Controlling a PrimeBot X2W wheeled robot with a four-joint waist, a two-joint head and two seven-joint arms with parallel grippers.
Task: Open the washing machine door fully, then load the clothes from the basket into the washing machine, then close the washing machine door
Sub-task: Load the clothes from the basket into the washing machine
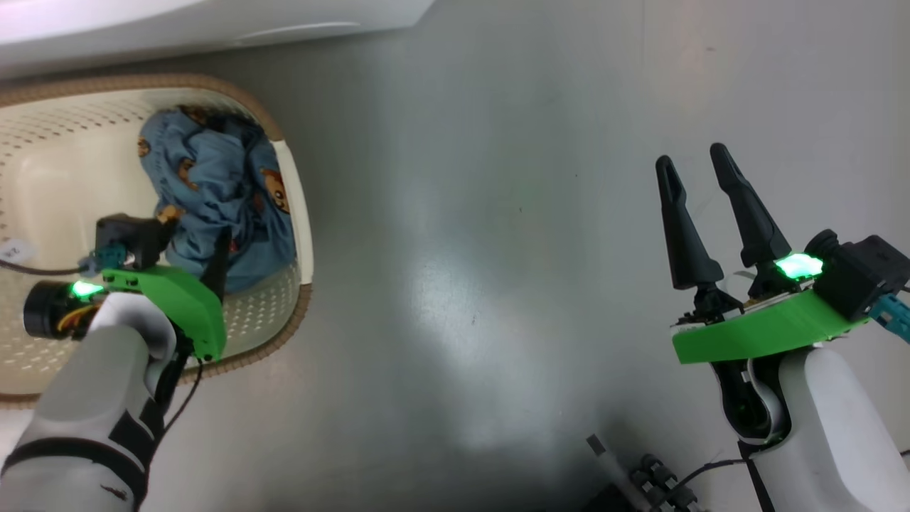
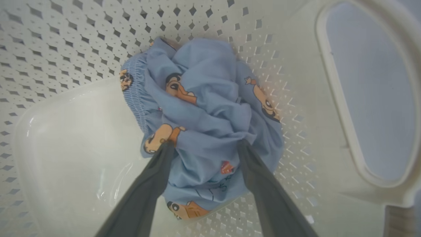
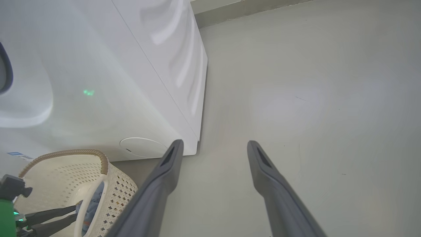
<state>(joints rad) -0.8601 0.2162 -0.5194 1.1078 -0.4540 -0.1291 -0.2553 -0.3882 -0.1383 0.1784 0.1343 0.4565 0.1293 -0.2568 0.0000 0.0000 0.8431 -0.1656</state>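
In the left wrist view, the left gripper (image 2: 206, 143) reaches down into the basket (image 2: 65, 39). Its two dark fingers (image 2: 148, 191) are spread wide, released. Their tips are still above the clothes (image 2: 204, 108), one on each side of a raised fold, and the fold is not pinched.

The clothes here are a crumpled bundle of light blue cloth printed with small orange-brown figures, with a ribbed elastic band along its left side. The bundle lies at the centre of the frame, on the basket's smooth floor and against its perforated wall. An oval handle opening (image 2: 371, 98) is at the right of that frame.

In the head view, the basket sits at the left of the frame with its brown rim around it. The right gripper (image 1: 691, 156) is well apart from it, at the right, over bare grey floor (image 1: 462, 249). Its fingers are parted and hold nothing.

Farther off, the right wrist view shows the washing machine (image 3: 115, 82) filling the upper left. Its white front stands just beyond the basket. A round cover (image 3: 141, 147) is low on its front, and a blue label (image 3: 14, 153) is near the frame's left edge.
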